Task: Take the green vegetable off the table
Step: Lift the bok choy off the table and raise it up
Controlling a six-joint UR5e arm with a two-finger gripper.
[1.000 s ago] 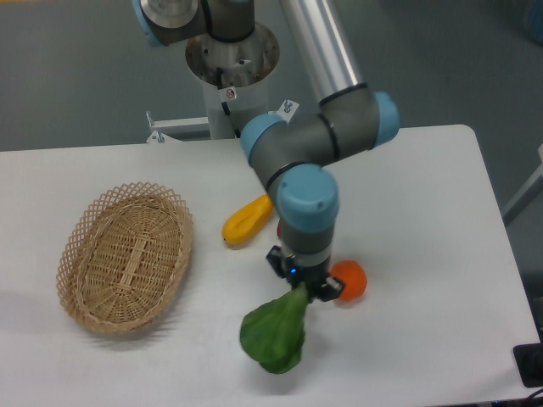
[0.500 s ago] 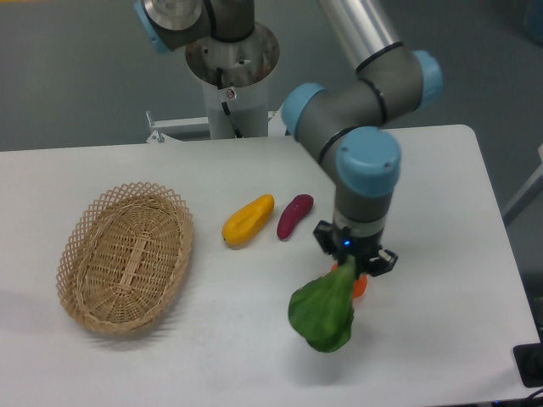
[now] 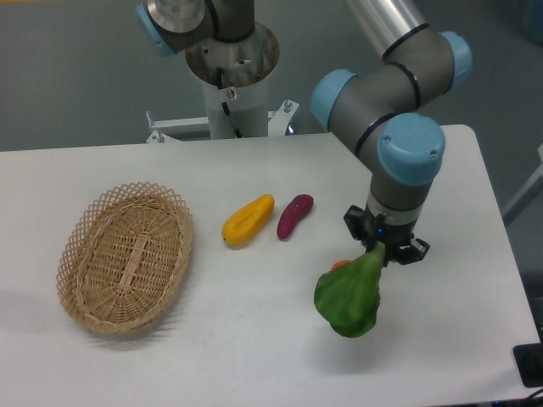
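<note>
Now wicker basket [image 3: 125, 257] (bare inside), gripper [image 3: 384, 248] clutching green vegetable [image 3: 350, 295]

Single fixed camera, high, angled down at table [image 3: 127, 373], facing arm base [image 3: 231, 76]

Smooth, matt white tabletop [image 3: 127, 365]. Oval basket of rough woven tan wicker [image 3: 125, 257]. Glossy, plastic-looking dark green leafy vegetable [image 3: 349, 294], clamped in a black gripper [image 3: 383, 247], perhaps hard plastic. Smooth-skinned yellow fruit [image 3: 248, 220] and purple vegetable [image 3: 294, 216], faintly shiny. Brushed silver metal arm tube [image 3: 383, 19] with satin grey-and-blue joints.
</note>
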